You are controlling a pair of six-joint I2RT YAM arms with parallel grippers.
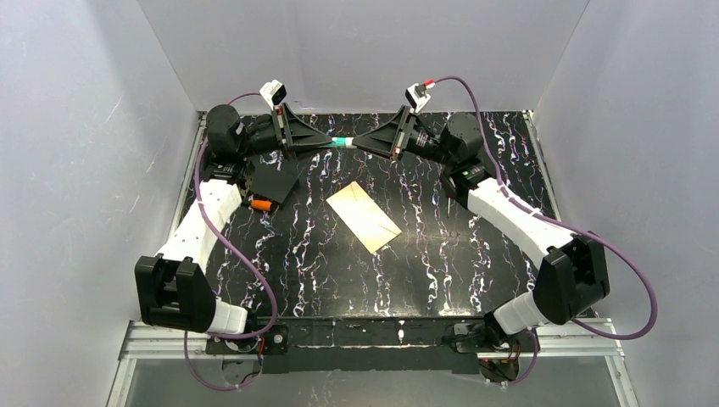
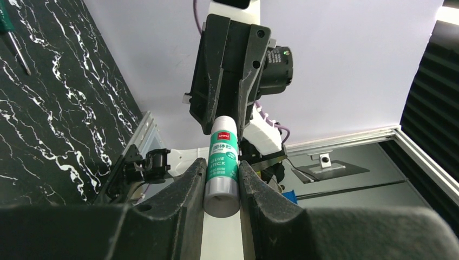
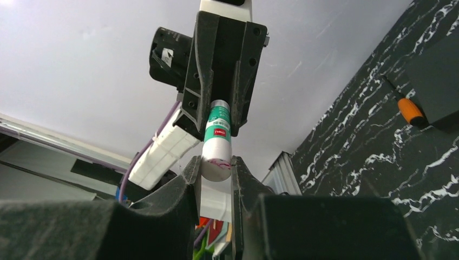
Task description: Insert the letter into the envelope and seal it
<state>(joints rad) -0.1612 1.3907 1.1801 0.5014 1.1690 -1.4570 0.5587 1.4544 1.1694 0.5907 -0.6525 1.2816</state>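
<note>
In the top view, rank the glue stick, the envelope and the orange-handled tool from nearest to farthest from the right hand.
1. glue stick: gripped in the right hand itself, at the far centre of the table.
2. envelope: lying flat mid-table, toward the arm bases.
3. orange-handled tool: off to the left, beside the left arm.

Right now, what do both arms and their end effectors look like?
The left arm and right arm have white link shells and black joint housings. The left end effector and right end effector are black wedges with two tapered fingers, a white camera box on each. Purple cables loop along both arms.
</note>
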